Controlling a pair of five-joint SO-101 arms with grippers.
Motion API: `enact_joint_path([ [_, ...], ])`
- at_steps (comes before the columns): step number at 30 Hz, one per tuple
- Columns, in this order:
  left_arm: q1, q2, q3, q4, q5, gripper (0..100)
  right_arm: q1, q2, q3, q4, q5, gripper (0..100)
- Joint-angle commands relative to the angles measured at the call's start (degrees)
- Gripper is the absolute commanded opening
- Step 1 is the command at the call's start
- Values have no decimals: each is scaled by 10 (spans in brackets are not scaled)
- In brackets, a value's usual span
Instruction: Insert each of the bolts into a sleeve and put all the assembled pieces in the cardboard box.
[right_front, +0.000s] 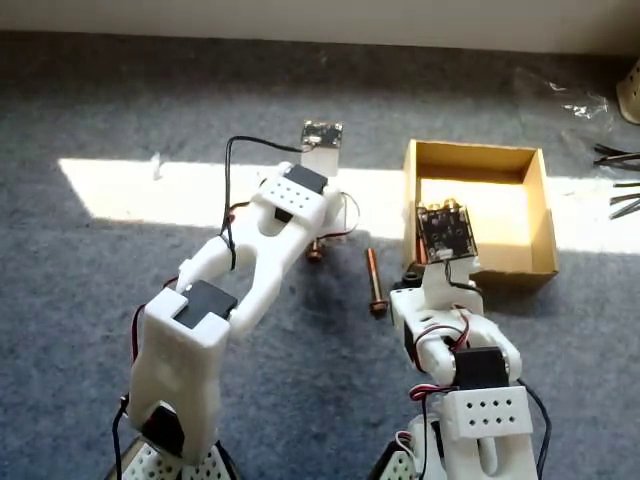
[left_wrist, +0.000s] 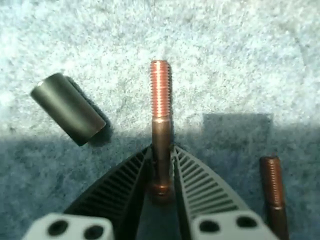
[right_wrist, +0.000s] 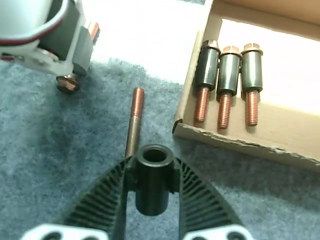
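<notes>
Held bolt: the held bolt (left_wrist: 160, 95) is clamped at its head end by the left gripper (left_wrist: 161, 150). The jaws are closed down to the shank, and the threaded end projects past the fingertips above the carpet (right_front: 80, 320).
Held sleeve: the held sleeve (right_wrist: 151, 184) is pinched across its sides by the right gripper (right_wrist: 151, 164), with its open bore facing that arm's wrist camera.
Loose parts: a loose bolt (right_front: 375, 281) lies on the carpet between the two grippers. A loose sleeve (left_wrist: 67, 107) lies on its side near the held bolt's tip, not touching it.
Cardboard box: the cardboard box (right_front: 412, 195) stands just beyond the right gripper. Three assembled pieces (right_wrist: 228, 75) lie side by side inside, near one corner.
Step in hand: judged to be the mating of the held bolt with the held sleeve (one further pair remains on the carpet).
Fault, misalignment: bolt axis and bore are not lined up now. A tilted approach would drive the threads into the sleeve rim and jam.
Fault, slip: the sleeve is smooth and round. End thrust from the bolt could push it back through the fingers or rotate it.
Fault, bolt pivot: the long unsupported shank could swing about the grip under side load.
Fault, disturbance: a low approach could knock the loose bolt or roll the loose sleeve away.
</notes>
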Motion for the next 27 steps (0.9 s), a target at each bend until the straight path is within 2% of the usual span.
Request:
enact_joint_path([
  [1, -7, 9, -7, -4, -68, 59, 7, -9, -4, -15, 5, 4],
  [9, -19, 11, -37, 114, -178, 59, 7, -9, -4, -15, 5, 4],
  [16, -59, 12, -133, 274, -328, 59, 7, -9, -3, -15, 6, 4],
  [19, -76, 12, -167, 337, -427, 59, 7, -9, -3, -15, 6, 4],
  [22, -86, 12, -180, 382, -565, 59, 7, -9, -3, -15, 6, 4],
  [27, -127, 15, -159, 385, -740, 17, 7, -9, -3, -15, 6, 4],
])
